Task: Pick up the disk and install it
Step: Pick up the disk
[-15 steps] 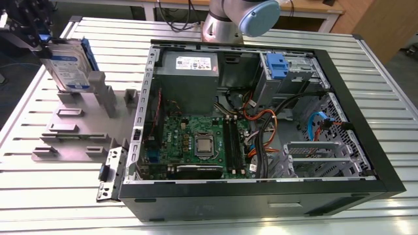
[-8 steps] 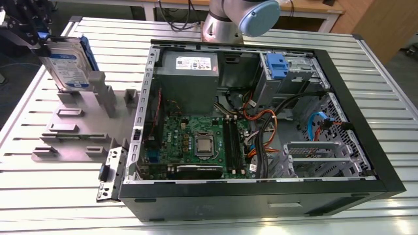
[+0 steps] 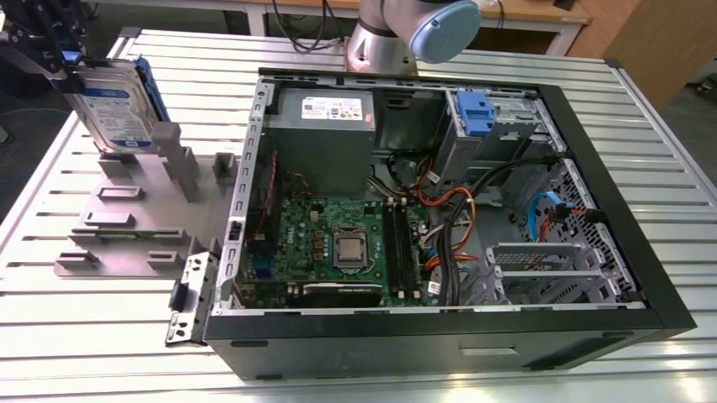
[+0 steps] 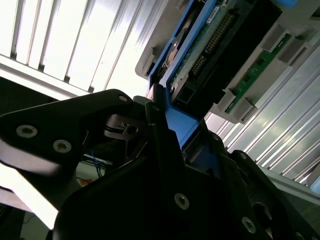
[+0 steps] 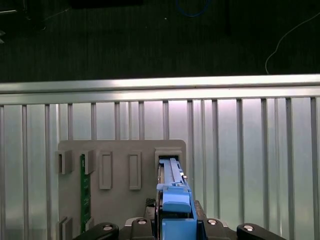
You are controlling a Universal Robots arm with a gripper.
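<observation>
The claw (image 3: 67, 74) seemingly pinches the disk (image 3: 114, 113) standing upright in the grey holder (image 3: 117, 245).

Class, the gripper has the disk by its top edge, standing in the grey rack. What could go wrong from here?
The gripper holds the disk only by its top edge, so it could tilt or slip. Its lower end sits in the rack slot; a slanted lift might jam it. Loose cables in the case could snag it.

Disk (image 3: 112, 105): silver, white-and-blue label, blue carrier. Holder plate (image 3: 157, 203) grey; ribbed table (image 3: 101, 336) silver. Case (image 3: 426, 336) black, motherboard (image 3: 336, 222) green.
</observation>
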